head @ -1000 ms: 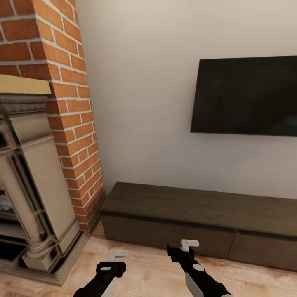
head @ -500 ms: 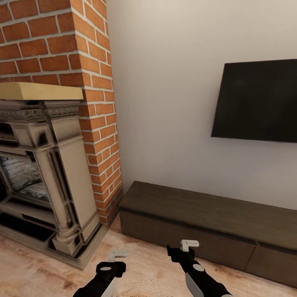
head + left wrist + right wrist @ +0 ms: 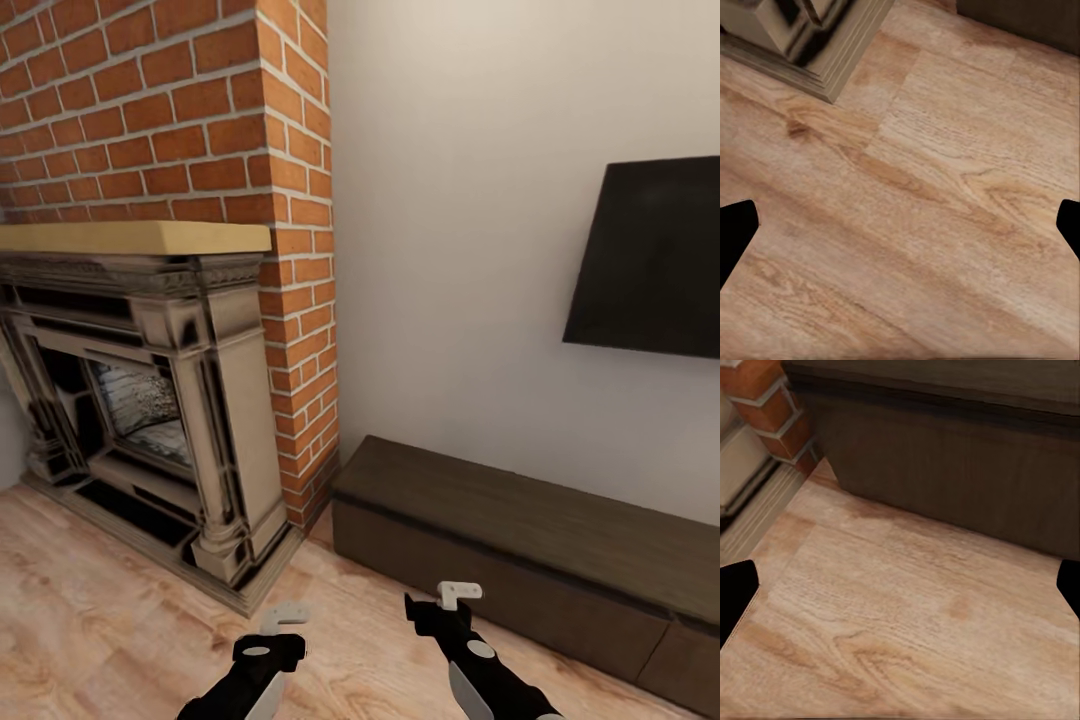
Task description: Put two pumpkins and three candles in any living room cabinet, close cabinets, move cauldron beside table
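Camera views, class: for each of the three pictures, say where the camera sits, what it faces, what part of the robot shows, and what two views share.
Head view: on the robot's head, looking forward and down at the fireplace, brick wall, TV and cabinet; both arms show, with the left gripper and right gripper.
Left wrist view: near the left gripper, facing the floor; dark fingertips at the edges.
Right wrist view: near the right gripper, facing the cabinet front; dark fingertips at the edges.
Shared: both wrist views show the wood floor and the cabinet.

A home living room, red brick chimney wall (image 3: 200, 120) with an ornate fireplace (image 3: 150, 400) and pale wooden mantel (image 3: 130, 237), black TV (image 3: 655, 260) mounted on a plain white wall, long low dark brown cabinet (image 3: 520, 540) under it, light wood-plank floor (image 3: 110, 620)
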